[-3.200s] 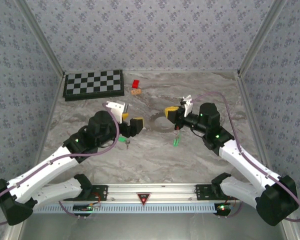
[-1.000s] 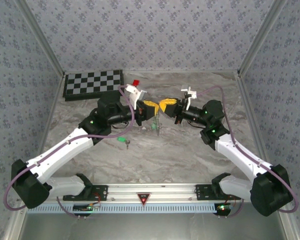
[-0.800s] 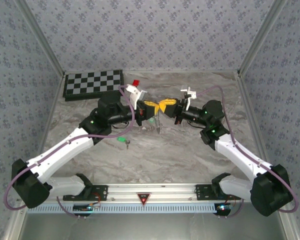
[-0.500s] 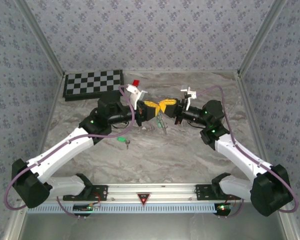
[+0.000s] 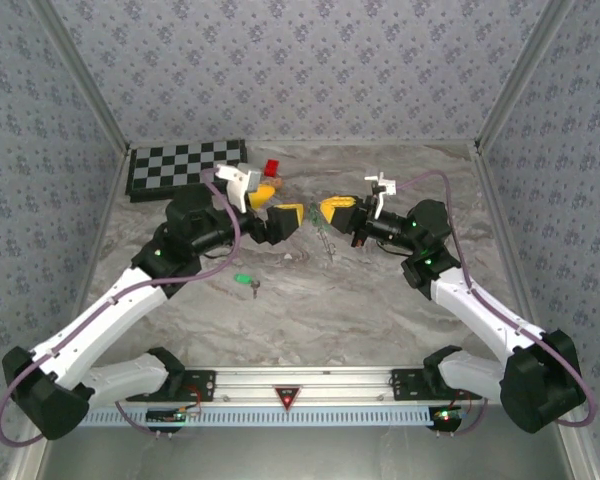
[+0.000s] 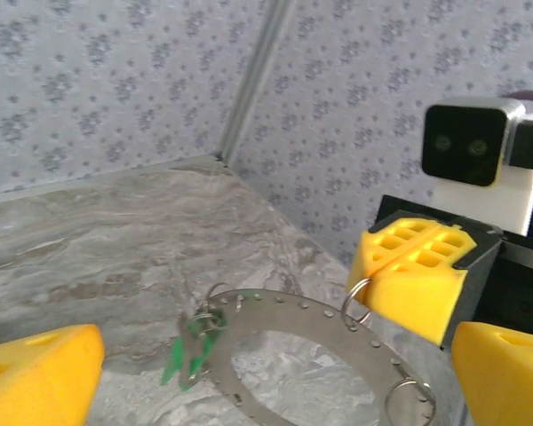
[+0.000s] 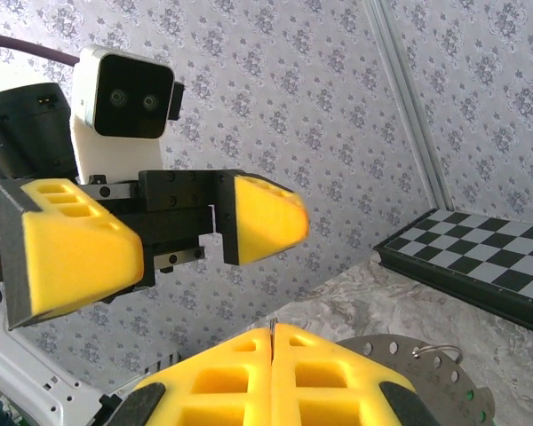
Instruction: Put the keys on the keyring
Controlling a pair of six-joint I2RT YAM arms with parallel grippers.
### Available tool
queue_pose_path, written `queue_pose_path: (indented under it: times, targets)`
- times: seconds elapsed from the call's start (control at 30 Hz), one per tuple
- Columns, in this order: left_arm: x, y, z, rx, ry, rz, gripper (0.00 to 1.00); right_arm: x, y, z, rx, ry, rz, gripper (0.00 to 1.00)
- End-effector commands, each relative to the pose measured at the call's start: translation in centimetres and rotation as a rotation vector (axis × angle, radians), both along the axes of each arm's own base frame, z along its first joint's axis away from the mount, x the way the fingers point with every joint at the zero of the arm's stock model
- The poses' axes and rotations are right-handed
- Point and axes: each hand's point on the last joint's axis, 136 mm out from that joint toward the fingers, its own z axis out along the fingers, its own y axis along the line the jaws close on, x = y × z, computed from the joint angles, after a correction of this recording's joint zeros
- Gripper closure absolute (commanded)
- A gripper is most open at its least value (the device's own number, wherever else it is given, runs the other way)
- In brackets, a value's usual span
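While the right fingers (image 6: pixel 417 275) pinch a small wire ring on the stiff keyring (image 6: pixel 311 321) over the bench (image 5: pixel 380 320), one key (image 6: pixel 186 353) dangling from it, the left fingers (image 7: pixel 67 253) gape empty, and the light loose key (image 5: pixel 243 279) on the bench looks best nipped by its green head.

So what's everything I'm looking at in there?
keyring: one, grey metal with small holes, hanging from the right fingers above mid-table
keys: green heads; at least one hanging on the keyring, one lying on the table
chessboard: one, black and white, far left corner
red block: one, beside the chessboard
table: grey marbled top
walls: grey-blue patterned, three sides
arms: two, white and black, bolted at the near edge
left fingers: yellow, spread open, facing the keyring
right fingers: yellow, shut on a small wire ring on the keyring
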Motion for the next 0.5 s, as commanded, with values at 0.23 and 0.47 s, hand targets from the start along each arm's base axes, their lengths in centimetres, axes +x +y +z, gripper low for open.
queue_pose_path:
  times: [0.23,0.47]
  targets:
    - [-1.7,-1.8,0.3,-0.035,0.014,-0.164,0.27,-0.7,-0.1,3.0,0.066,-0.051,0.029,1.00]
    - [-2.2,-4.0,0.9,-0.096,0.031,-0.286,0.53,-1.0,-0.1,3.2,0.063,-0.056,0.034,1.00]
